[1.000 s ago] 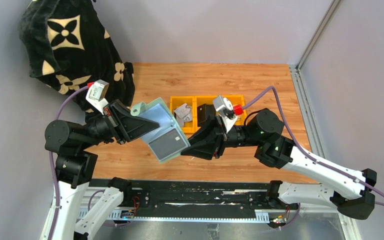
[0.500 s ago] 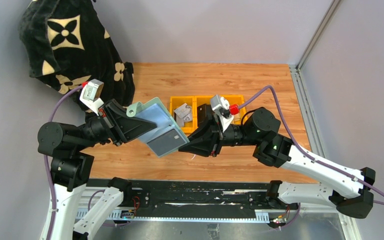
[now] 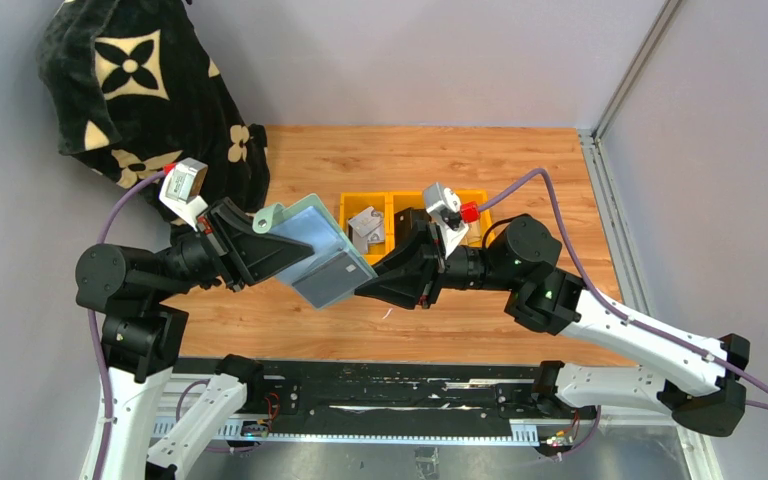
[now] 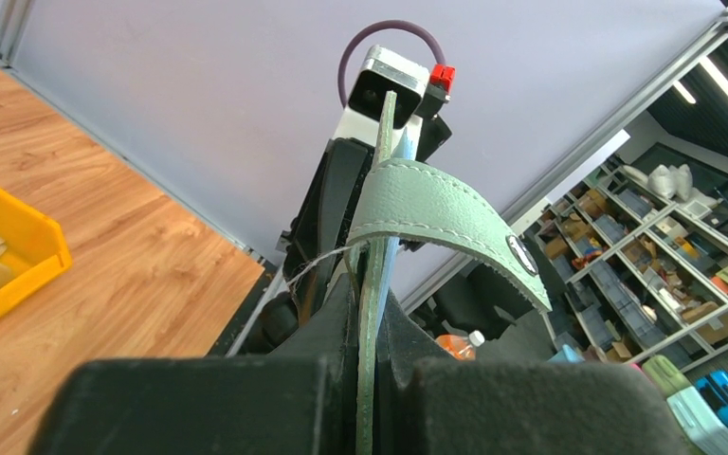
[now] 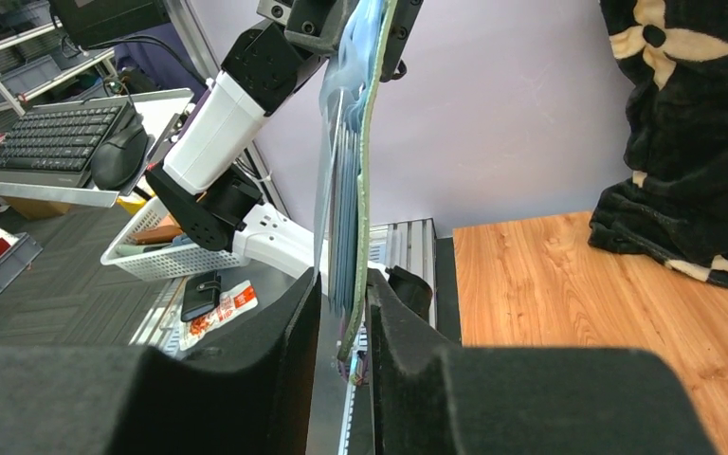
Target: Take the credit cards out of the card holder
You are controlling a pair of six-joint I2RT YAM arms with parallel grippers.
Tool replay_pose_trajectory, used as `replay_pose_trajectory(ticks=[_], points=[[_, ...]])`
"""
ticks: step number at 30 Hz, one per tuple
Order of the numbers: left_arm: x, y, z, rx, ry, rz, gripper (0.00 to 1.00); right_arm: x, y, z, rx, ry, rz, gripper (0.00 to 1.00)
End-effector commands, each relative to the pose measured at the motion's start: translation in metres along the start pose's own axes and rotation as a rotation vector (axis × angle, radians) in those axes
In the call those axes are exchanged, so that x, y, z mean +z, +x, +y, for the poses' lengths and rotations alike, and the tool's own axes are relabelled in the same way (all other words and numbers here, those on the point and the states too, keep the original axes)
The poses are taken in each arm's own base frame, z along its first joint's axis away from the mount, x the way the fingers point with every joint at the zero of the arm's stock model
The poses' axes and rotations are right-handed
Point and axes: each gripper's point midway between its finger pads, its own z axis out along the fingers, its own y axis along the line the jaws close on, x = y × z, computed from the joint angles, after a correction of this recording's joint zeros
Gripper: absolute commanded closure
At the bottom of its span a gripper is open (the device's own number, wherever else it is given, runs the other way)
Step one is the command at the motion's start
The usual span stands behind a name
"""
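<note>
Card holder (image 3: 320, 262), pale green and unfolded, hangs in the air just left of the frame's centre above the wooden table (image 3: 410, 160), the left claw (image 4: 370, 351) clamped on its upper-left end and the right claw (image 5: 343, 313) part open around its lower-right edge.

Bright even light; soft shadows; wrist-view foregrounds blurred.
</note>
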Motion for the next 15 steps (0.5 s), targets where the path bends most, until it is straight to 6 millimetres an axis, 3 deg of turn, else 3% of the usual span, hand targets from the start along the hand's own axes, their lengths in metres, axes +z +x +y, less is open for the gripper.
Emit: replay_pose_trajectory(ticks=[1, 5, 10, 12, 15], points=[[-0.001, 0.000, -0.004, 0.011, 0.015, 0.000, 1.00, 0.005, -0.024, 0.008, -0.009, -0.015, -0.069, 0.73], [-0.001, 0.000, -0.004, 0.012, 0.014, -0.002, 1.00, 0.008, -0.027, 0.004, 0.002, 0.002, -0.090, 0.73], [-0.002, 0.000, -0.005, 0.009, 0.014, -0.001, 1.00, 0.014, -0.033, -0.003, 0.007, 0.020, -0.137, 0.64], [-0.002, -0.001, -0.008, 0.006, 0.019, -0.003, 1.00, 0.014, -0.040, 0.000, -0.006, -0.002, -0.186, 0.67], [0.000, -0.005, -0.013, -0.004, 0.025, -0.007, 1.00, 0.013, -0.045, 0.007, -0.018, -0.049, -0.248, 0.79]])
